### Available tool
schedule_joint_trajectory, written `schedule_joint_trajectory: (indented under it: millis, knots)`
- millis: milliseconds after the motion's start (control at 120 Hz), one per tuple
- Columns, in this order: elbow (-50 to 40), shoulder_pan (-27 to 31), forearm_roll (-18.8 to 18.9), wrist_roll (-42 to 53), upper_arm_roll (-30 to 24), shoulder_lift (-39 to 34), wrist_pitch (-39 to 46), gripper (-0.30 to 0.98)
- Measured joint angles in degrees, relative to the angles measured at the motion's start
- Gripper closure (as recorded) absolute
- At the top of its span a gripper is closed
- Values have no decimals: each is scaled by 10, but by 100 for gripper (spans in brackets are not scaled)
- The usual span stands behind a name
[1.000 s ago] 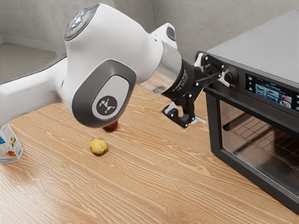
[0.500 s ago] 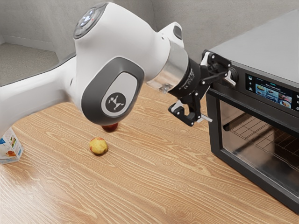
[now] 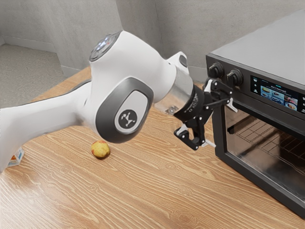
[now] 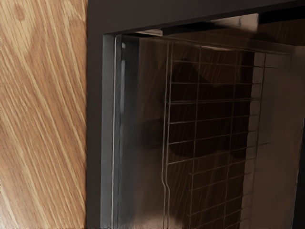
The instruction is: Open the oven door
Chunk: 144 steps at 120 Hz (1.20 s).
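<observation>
My gripper (image 3: 221,125) stands open in the exterior view, its two fingertips apart, one above the other, in front of the door's near upper corner. Nothing is visible between them. The dark oven (image 3: 267,50) is at the exterior view's right, its door (image 3: 267,143) closed. A dark bar (image 3: 274,120) runs along the door's top, below the control panel; the upper finger overlaps its left end, and contact cannot be told. In the wrist view the door's glass (image 4: 150,181) faces my hand, with a wire rack (image 4: 197,114) behind it and a dark frame (image 4: 94,143) around it.
Two knobs (image 3: 234,77) and a lit display (image 3: 276,93) are on the oven's front, above the gripper. A yellow-red fruit (image 3: 100,150) lies on the wooden table (image 3: 143,191), below the arm in the exterior view. A carton (image 3: 16,158) is partly hidden at the exterior view's left edge.
My gripper has moved down along the oven's front and slightly toward the exterior view's right, staying open. Both knobs are now uncovered, while the arm hides the red fruit. The door has not moved.
</observation>
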Motion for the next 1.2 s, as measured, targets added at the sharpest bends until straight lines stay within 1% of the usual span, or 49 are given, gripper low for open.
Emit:
schedule_joint_trajectory:
  millis: [150,508,650,867,1117,1200]
  knots:
    - [9,-1,-2,11,0,3,1,0]
    - [82,4,-1,44,0,48,0,0]
    - [91,5,-1,56,0,58,0,0]
    - [85,11,-6,69,0,66,0,0]
    - [62,10,-30,80,0,65,1,0]
    - [17,11,-33,83,-2,33,2,0]
